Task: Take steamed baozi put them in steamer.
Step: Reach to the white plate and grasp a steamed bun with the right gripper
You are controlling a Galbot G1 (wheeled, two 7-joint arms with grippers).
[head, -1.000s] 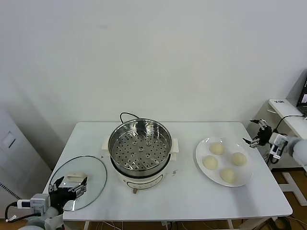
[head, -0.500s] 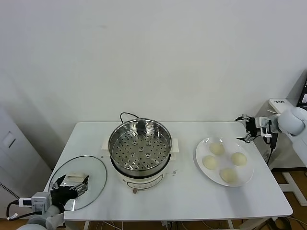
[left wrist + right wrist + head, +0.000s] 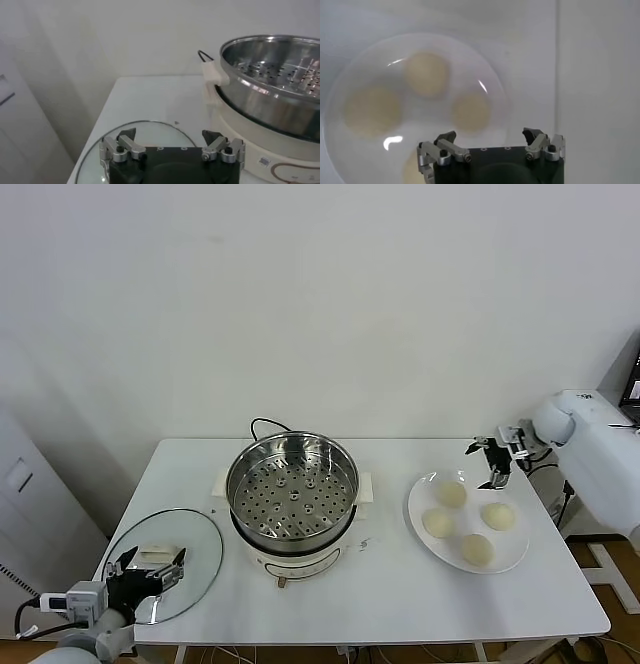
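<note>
My right gripper (image 3: pixel 487 463) hangs in the air over the far right part of the white desk (image 3: pixel 390 584), just behind the far edge of the white plate (image 3: pixel 421 506), and its fingers (image 3: pixel 445 141) are spread wide with nothing between them. The four steamed baozi (image 3: pixel 452 494) lie on this plate, close together but not in the steamer; in my right wrist view I see them under the gripper, pale and round. The steamer (image 3: pixel 292 489) stands in the middle of the desk on its white cooker base (image 3: pixel 300 562), and its perforated bottom is bare. A black cord (image 3: pixel 266 424) comes out behind it. My left gripper (image 3: pixel 148 569) waits well up in the air at the near left corner of the desk, above the glass lid (image 3: pixel 195 554) that lies flat there, and its fingers (image 3: pixel 126 142) are also released and hold nothing.
</note>
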